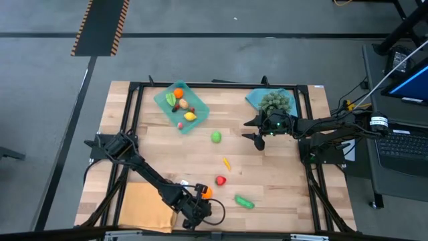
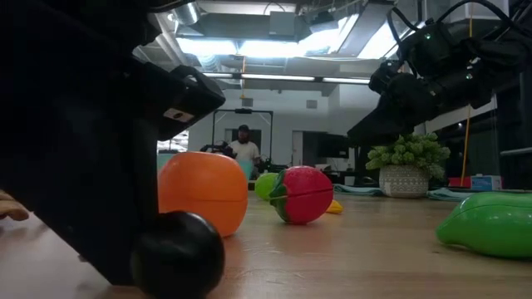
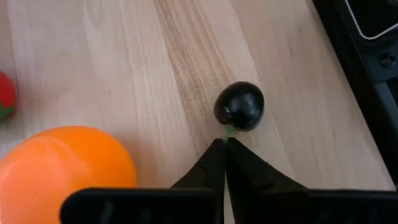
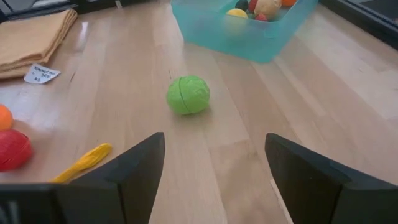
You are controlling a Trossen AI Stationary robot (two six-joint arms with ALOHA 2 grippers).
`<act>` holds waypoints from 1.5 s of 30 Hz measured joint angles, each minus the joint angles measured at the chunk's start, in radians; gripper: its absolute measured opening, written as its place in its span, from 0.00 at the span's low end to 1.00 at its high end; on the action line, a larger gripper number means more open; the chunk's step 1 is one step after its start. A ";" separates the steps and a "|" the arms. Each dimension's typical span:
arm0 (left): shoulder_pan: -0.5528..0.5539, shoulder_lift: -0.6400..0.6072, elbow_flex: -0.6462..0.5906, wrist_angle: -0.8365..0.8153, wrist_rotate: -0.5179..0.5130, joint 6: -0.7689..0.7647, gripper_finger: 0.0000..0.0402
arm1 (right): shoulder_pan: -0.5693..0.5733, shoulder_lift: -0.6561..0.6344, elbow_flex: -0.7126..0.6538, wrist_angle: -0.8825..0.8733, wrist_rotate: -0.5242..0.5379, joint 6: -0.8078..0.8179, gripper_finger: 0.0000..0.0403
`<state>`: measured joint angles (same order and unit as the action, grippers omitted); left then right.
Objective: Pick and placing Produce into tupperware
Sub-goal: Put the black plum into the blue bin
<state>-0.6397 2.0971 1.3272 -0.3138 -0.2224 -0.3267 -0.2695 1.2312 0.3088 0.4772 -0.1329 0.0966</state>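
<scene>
**Left gripper pinched on a berry stem at the near table edge**

Down at the near edge, the left gripper (image 3: 225, 146) has its two fingers clenched tip to tip on the thin green stem of a dark berry (image 3: 240, 106), which rests on the wood just beyond the tips. The dark table frame runs close beside it. An orange fruit (image 3: 65, 168) sits right beside the gripper, and a folded tan cloth (image 1: 142, 207) lies to the arm's left, near that corner.

A little farther in, a red fruit (image 1: 220, 180) and a green pod-shaped vegetable (image 1: 244, 201) lie apart from each other on bare planks, with open wood around both. A slim yellow-orange piece (image 1: 227, 163) lies beyond them, alone near the middle.

Farther still, a round green ball (image 4: 188, 94) sits by itself, with clear boards on every side. The right gripper (image 4: 214, 177) hangs over the table on its side of that ball, fingers spread wide and holding nothing.

At the far side, the teal tupperware (image 1: 198, 106) lies at an angle close to the frame's far rail, already holding several pieces of produce (image 1: 179, 98). A bushy grey-green plant (image 1: 275, 101) stands on a blue piece (image 1: 254, 98) near the far right corner.
</scene>
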 joint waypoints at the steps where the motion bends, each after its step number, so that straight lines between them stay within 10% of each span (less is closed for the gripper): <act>1: 0.002 -0.003 0.000 -0.002 0.004 0.000 0.01 | 0.000 0.000 0.000 0.000 0.000 0.005 0.69; 30: 0.048 -0.415 -0.004 -0.403 0.007 0.022 0.00 | 0.000 0.000 0.000 -0.035 0.000 0.005 0.69; 45: 0.071 -0.673 -0.365 -0.065 -0.032 0.052 0.00 | 0.000 0.000 0.000 -0.035 0.000 0.005 0.69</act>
<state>-0.5689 1.4242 0.9626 -0.3791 -0.2542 -0.2745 -0.2693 1.2312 0.3088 0.4427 -0.1329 0.1017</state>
